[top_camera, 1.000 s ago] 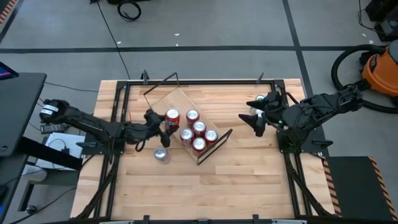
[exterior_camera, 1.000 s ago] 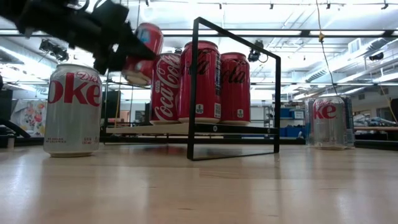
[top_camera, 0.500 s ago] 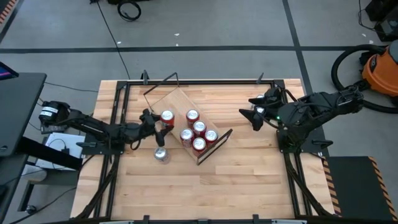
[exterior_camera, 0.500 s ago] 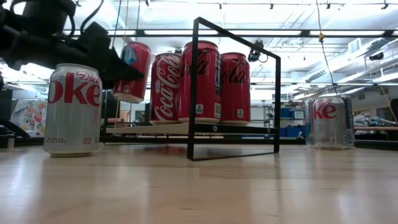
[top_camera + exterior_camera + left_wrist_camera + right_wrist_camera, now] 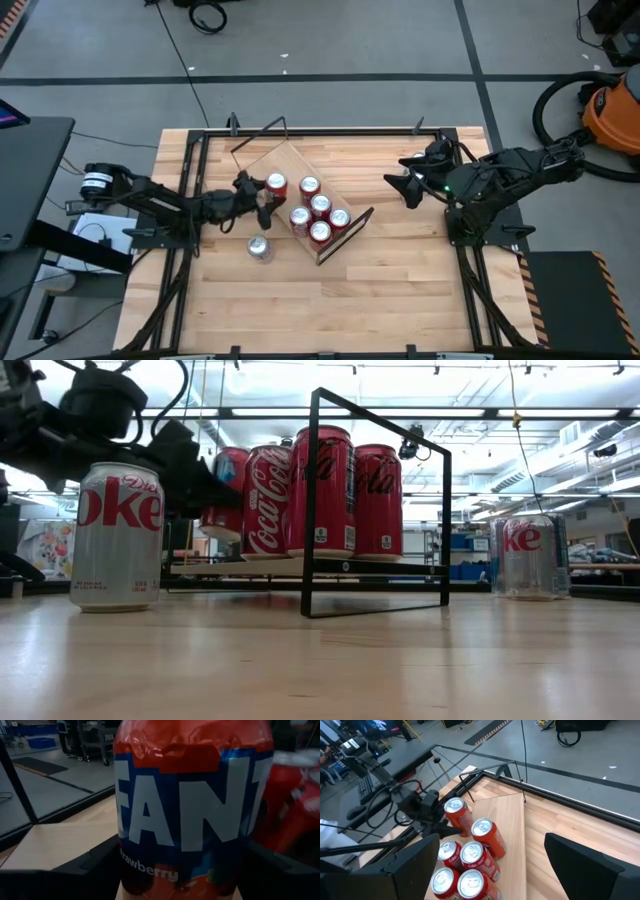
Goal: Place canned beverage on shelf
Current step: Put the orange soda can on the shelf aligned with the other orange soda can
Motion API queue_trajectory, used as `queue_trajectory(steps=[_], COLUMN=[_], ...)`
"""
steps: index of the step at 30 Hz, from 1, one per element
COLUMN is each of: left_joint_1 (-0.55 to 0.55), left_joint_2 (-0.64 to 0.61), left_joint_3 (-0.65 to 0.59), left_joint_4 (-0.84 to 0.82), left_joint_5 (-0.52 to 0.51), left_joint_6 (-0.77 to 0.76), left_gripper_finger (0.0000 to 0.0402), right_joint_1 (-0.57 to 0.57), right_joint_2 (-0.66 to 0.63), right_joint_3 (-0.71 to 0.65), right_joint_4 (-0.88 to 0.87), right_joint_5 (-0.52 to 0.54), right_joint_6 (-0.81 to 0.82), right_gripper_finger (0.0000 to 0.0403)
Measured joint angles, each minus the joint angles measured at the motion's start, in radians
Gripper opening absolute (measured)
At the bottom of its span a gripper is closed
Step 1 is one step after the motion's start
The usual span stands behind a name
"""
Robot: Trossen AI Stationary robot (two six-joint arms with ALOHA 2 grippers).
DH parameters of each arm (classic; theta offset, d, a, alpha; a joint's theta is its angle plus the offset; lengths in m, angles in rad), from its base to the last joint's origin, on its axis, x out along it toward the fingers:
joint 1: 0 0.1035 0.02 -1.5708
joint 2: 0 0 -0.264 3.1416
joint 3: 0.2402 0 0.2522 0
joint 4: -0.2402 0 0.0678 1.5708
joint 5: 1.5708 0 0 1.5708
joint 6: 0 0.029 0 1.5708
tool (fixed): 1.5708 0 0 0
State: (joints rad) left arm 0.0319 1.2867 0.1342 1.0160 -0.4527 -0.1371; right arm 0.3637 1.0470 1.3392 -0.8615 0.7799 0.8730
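The shelf [image 5: 272,160] is a light-wood plank with black wire end frames [image 5: 312,500], lying aslant at mid-table. Several red cola cans [image 5: 320,206] stand on its near half. My left gripper [image 5: 266,194] is shut on a red and blue Fanta can [image 5: 275,184], over the plank beside the cola cans. The can fills the left wrist view [image 5: 190,800] and also shows in the low view [image 5: 226,492]. My right gripper [image 5: 400,186] is open and empty, hovering right of the shelf. My left gripper pinches the Fanta can's side wall [image 5: 125,857], at its lower half, between its two fingers [image 5: 95,865]. The fingers come level from the table's left. The can is nearly upright, tipped a little, its bottom [image 5: 222,536] just above the plank.
A silver Diet Coke can [image 5: 259,248] stands on the table by the shelf's near left side [image 5: 117,535]. Another Diet Coke can [image 5: 530,555] stands at the right, near my right arm. Black rails [image 5: 190,180] run along the table's sides.
My left gripper has gone down toward the plank with the Fanta can. The can has turned from clearly tilted to nearly upright and now hangs close beside the cola cans. My right gripper has shifted a little toward the table's far edge.
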Motion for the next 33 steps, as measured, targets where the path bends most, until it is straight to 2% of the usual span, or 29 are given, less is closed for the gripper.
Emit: queue_trajectory(steps=[16,29,33], left_joint_1=[0.015,-0.042,-0.042], left_joint_2=[0.257,0.331,0.330], left_joint_3=[0.002,0.019,0.020], left_joint_4=[0.246,0.279,0.272], left_joint_5=[0.014,0.013,0.012], left_joint_6=[-0.051,-0.056,-0.058], left_gripper_finger=[0.0305,0.0305,0.0317], right_joint_1=[0.000,0.000,0.000], right_joint_2=[0.000,0.000,0.000], right_joint_3=[0.000,0.000,0.000], right_joint_4=[0.008,0.010,0.013], right_joint_5=[-0.019,-0.022,-0.023], right_joint_6=[0.018,0.018,0.018], right_gripper_finger=[0.0371,0.0371,0.0371])
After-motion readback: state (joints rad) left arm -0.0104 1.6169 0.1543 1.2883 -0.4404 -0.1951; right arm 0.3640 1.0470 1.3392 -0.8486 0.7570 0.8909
